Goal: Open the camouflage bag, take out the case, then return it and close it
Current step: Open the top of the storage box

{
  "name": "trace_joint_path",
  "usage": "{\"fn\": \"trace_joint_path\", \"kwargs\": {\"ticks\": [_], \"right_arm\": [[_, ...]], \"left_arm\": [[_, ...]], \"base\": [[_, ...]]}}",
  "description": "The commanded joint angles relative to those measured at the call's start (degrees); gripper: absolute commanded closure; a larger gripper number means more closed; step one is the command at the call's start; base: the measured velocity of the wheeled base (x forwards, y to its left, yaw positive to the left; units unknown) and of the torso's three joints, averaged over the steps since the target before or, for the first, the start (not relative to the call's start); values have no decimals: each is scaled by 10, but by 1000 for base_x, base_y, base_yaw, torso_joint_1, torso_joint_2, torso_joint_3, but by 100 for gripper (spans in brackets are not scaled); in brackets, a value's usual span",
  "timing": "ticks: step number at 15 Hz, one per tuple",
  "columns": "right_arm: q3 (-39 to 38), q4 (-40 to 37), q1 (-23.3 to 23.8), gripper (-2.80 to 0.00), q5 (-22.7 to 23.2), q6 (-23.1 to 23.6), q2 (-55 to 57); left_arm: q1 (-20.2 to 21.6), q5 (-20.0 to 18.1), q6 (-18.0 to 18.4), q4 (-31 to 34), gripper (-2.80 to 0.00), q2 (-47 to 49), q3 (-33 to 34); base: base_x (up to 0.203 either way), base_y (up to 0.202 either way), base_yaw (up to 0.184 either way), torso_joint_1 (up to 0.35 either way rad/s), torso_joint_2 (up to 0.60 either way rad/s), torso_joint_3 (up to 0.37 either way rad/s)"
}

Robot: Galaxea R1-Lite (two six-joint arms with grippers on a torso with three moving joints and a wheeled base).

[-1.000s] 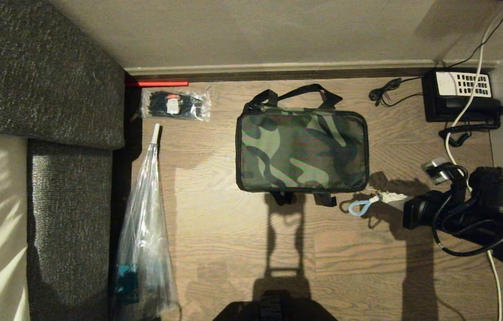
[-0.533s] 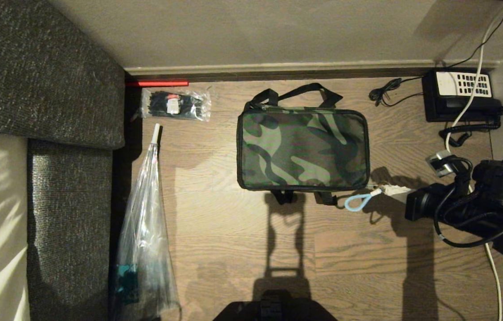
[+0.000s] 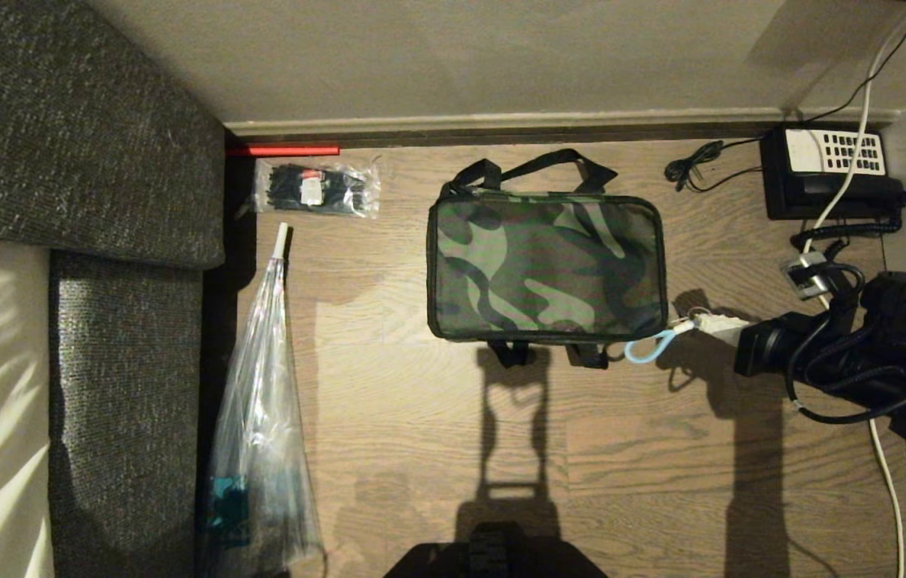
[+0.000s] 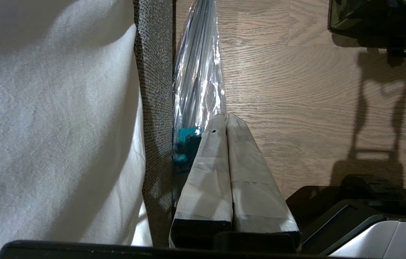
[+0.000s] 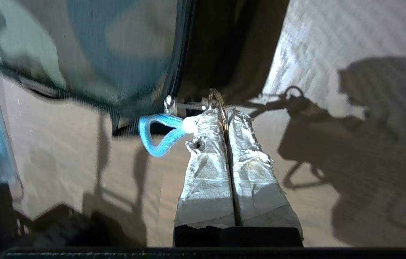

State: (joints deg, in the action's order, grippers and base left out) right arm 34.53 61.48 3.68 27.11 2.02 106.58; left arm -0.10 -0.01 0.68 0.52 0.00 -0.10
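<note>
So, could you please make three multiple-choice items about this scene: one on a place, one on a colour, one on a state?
1. Where is the right gripper?
A. At the bag's front right corner
B. Over the desk phone
C. Beside the sofa

2. What colour is the cord loop at the zipper pull?
A. Red
B. Light blue
C. Yellow

3. How is the camouflage bag now?
A. Lid folded back, lining showing
B. Lying on its side
C. Lid down, closed

Answers:
1. A: in the head view the wrapped fingers end at that corner, far from the desk phone and the sofa.
2. B: both the head view and the right wrist view show a light blue loop.
3. C: only the camouflage top shows; no lining or interior is visible.
</note>
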Motion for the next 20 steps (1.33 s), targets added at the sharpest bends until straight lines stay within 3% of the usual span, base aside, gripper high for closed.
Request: {"fn": "trace_joint_path", "kwargs": {"ticks": [1, 7, 20], "right_arm": [[8, 0, -2, 0, 6, -15, -2], [6, -66, 0, 0, 112, -41, -17], [86, -74, 0, 0, 111, -49, 15]], "left_arm": [[0, 0, 0, 0, 0, 0, 0], [0, 0, 0, 0, 0, 0, 0], [0, 0, 0, 0, 0, 0, 0]], "base": [[0, 0, 0, 0, 0, 0], [0, 0, 0, 0, 0, 0], [0, 0, 0, 0, 0, 0]]}}
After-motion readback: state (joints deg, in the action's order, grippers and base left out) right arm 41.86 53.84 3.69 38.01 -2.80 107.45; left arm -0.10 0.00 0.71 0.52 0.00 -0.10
